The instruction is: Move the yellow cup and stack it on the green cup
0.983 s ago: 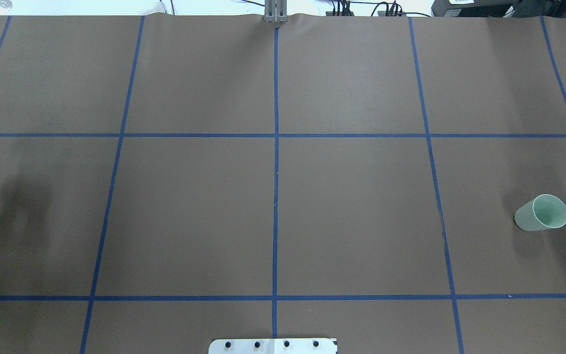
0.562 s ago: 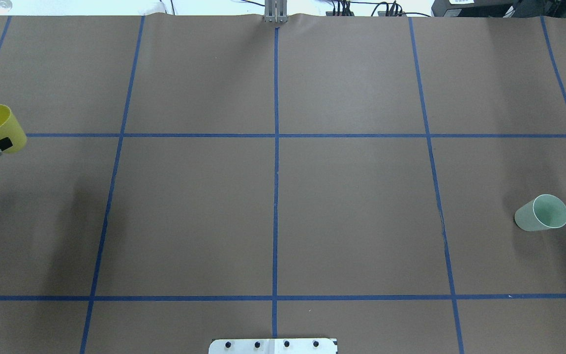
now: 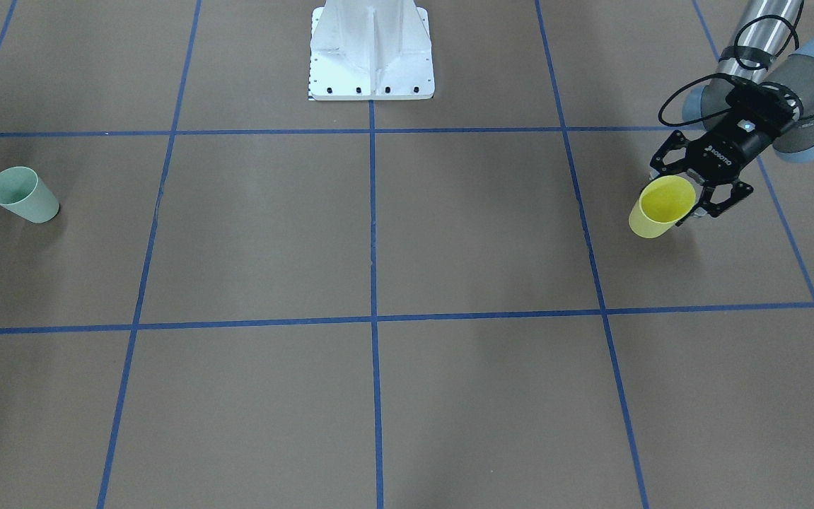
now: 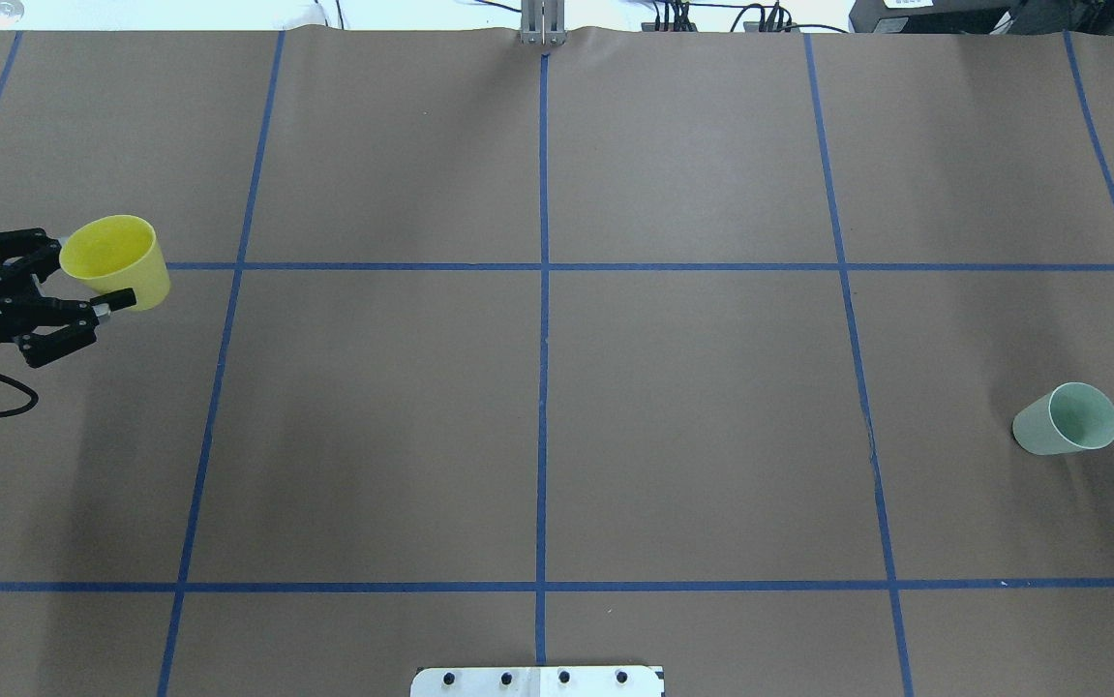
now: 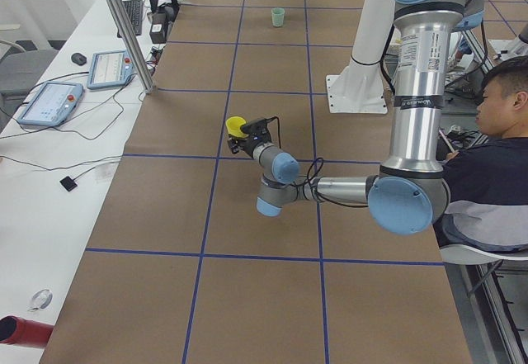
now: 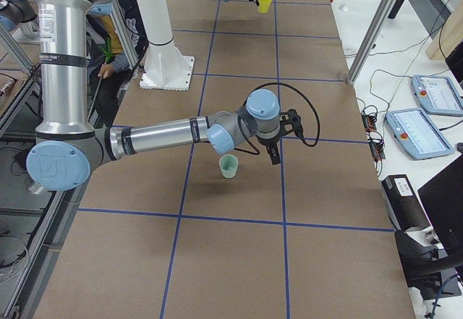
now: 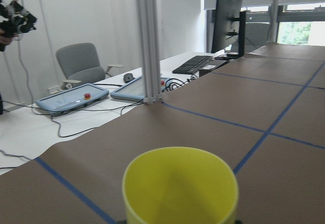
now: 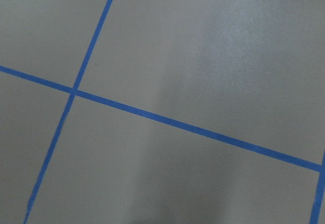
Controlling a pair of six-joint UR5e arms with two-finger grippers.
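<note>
My left gripper (image 4: 97, 279) pinches the yellow cup (image 4: 116, 254); the green cup (image 4: 1068, 419) stands far away at three o'clock, mouth up.

yellow cup (image 4: 116, 259): bright yellow, plain, inside and out | green cup (image 4: 1065, 421): pale mint green, plain | bench (image 4: 711, 416): matt brown, gridded with blue tape lines | left end effector (image 4: 92, 273): black, white lettering | left arm (image 3: 760, 28): silver tube, pale blue joint caps, black cable | right arm (image 6: 65, 58): silver, pale blue caps | base plate (image 3: 371, 56): white
</note>
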